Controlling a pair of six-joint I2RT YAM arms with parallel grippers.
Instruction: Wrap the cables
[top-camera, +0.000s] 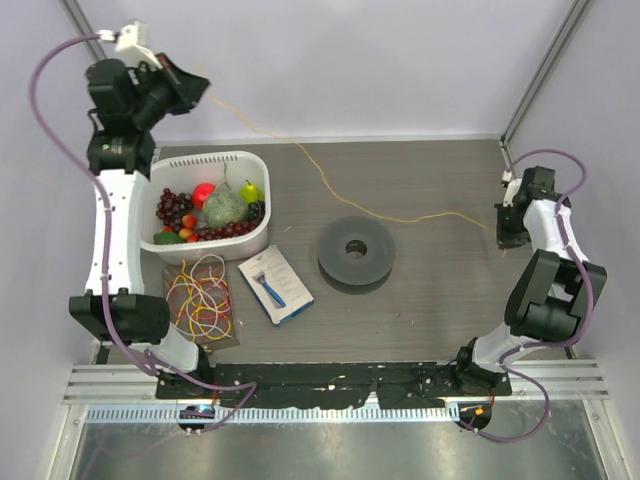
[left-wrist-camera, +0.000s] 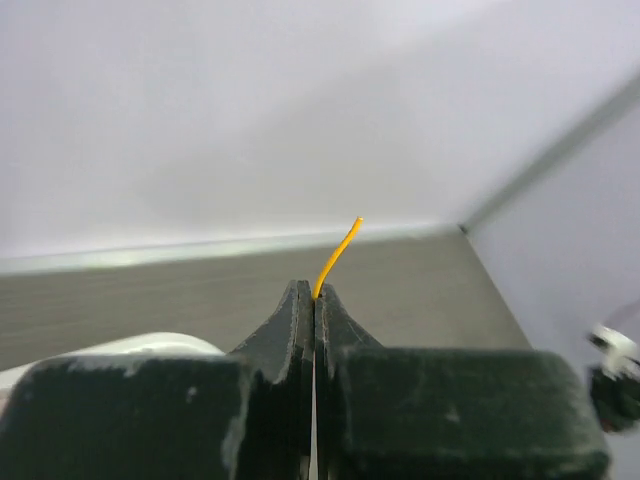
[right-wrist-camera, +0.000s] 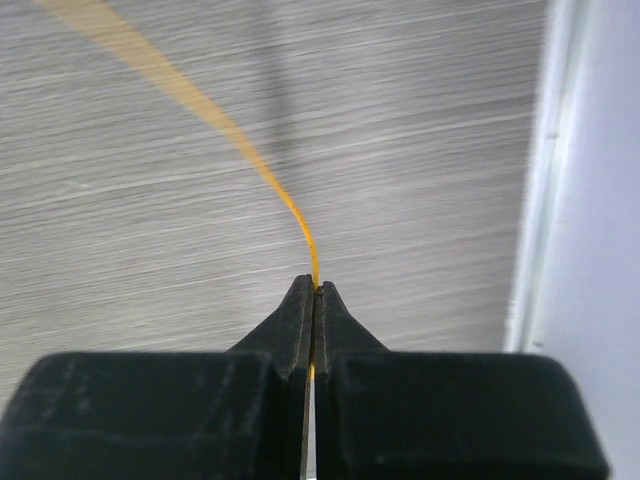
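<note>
Pinching, left gripper (left-wrist-camera: 314, 290): fingers clenched on one end of thin yellow-orange wire (left-wrist-camera: 340, 248), raised at the far-left corner.
Wire run: crosses grey wood-grain table (top-camera: 430, 300), passing just behind dark grey round spool (top-camera: 335, 255).
Spool: flat, mid-table; contact with wire cannot be told.
Far end, right gripper (right-wrist-camera: 314, 285): jaws clamped on the wire's other end, near right edge.
</note>
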